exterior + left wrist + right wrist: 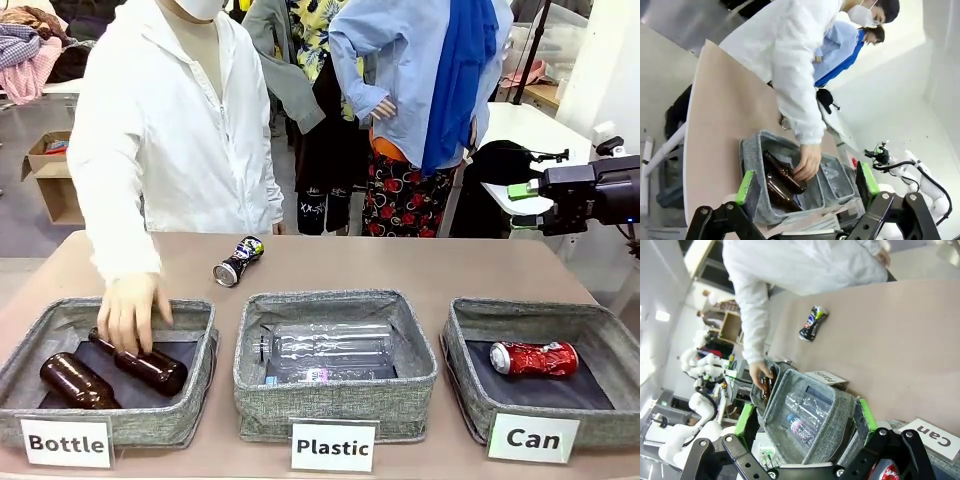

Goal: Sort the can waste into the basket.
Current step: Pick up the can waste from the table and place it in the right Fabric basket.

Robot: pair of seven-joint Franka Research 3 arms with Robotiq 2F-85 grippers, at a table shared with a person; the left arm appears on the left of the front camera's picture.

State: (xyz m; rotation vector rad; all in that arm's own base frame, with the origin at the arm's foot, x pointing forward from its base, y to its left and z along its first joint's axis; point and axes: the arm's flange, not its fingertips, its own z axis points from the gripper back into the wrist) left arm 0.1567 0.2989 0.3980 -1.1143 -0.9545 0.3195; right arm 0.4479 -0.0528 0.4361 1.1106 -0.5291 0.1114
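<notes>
cans: one binned, one loose

item 1: red can [534, 358], lying inside the basket [462, 345] labelled "can".
item 2: black can [238, 261], lying on the table [400, 265], at 11 o'clock from the plastic bin [250, 370].
left gripper [807, 182], right gripper [805, 417]: both hanging with jaws apart, gripping nothing.
a person's hand [130, 312] is resting on a brown bottle [150, 367].
</notes>
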